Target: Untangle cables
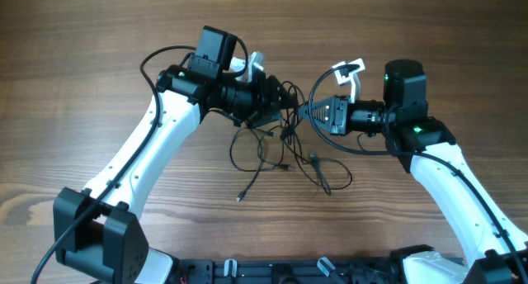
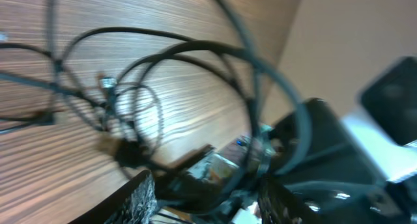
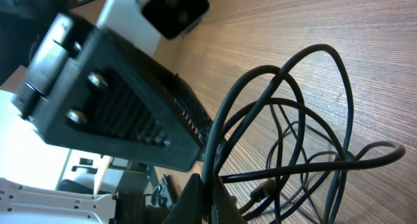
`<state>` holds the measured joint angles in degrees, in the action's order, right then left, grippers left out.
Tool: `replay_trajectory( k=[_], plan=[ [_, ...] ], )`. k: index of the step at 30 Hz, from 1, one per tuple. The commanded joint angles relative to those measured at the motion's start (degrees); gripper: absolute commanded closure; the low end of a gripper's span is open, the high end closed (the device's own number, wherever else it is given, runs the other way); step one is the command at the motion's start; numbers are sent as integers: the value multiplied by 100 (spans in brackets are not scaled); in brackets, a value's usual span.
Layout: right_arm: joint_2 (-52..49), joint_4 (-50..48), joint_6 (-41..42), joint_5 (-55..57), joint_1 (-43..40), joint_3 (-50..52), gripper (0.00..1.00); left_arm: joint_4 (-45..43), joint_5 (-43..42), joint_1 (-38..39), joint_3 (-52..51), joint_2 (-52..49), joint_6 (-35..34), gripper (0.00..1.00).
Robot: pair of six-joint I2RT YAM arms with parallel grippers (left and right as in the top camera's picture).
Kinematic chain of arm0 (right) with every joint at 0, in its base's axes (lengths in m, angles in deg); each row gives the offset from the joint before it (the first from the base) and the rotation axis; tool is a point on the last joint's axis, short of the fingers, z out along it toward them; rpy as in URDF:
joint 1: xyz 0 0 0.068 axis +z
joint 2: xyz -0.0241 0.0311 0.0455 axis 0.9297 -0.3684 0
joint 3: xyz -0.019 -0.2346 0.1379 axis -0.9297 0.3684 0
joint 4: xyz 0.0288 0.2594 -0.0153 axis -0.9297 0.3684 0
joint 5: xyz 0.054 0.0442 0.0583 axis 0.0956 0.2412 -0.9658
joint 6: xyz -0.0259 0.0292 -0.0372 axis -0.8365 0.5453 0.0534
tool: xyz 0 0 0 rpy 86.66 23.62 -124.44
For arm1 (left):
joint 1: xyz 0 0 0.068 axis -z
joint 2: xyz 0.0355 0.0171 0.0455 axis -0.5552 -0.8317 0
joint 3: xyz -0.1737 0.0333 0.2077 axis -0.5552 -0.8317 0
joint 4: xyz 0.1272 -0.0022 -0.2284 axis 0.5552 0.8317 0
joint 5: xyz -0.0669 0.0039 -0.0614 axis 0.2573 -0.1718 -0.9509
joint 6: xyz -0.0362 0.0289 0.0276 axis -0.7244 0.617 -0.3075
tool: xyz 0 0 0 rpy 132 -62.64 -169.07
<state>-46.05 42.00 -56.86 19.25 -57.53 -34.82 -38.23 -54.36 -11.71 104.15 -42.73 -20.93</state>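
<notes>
Overhead has the cables (image 1: pixel 280 139) knotted at the centre of the table (image 1: pixel 99 36), loops trailing toward 6 o'clock from between both arms. The right tool (image 1: pixel 311 111) is pinched on a strand, while the left tool (image 1: pixel 277 105) looks spread, cords looping through its gap. The danger now is that a pull toward 3 o'clock could cinch the knot or snag that left tool.

Left arm (image 1: pixel 157 144) and right arm (image 1: pixel 462 185) are both glossy white shells with chunky black joints (image 1: pixel 186 84), plus a thick black cable (image 1: pixel 147 59) looping off the left one. Right one's got two little green lights (image 1: pixel 388 73) glowing on its black wrist (image 1: pixel 404 90). Fingers (image 3: pixel 124 110) are matte black plastic, ribbed inside, with a couple silver screws (image 3: pixel 98 79).
</notes>
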Motion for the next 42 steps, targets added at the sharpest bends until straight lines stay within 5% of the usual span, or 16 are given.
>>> replay_trajectory(
  k=[1, 15, 25, 35, 39, 42],
  plan=[
    [11, -52, -2, 70, 22, -31, 96, 151, 426, 13, 52, 0, 525, 49],
    [11, -118, 308, 164, 22, -31, 96, -92, 391, 693, 52, 0, 1707, 56],
    [11, -1200, 1513, -146, 22, -31, 96, -94, 396, 787, 52, 0, 1725, 57],
    [11, -1523, 1810, -603, 22, -31, 96, -129, 466, 787, 52, 0, 1722, 63],
    [11, -1919, 2199, -833, 22, -31, 96, -94, 1172, 787, 52, 0, 1720, 79],
    [11, -2009, 2704, -831, 22, -31, 96, 131, 2865, 787, 52, 0, 1471, 87]
  ],
)
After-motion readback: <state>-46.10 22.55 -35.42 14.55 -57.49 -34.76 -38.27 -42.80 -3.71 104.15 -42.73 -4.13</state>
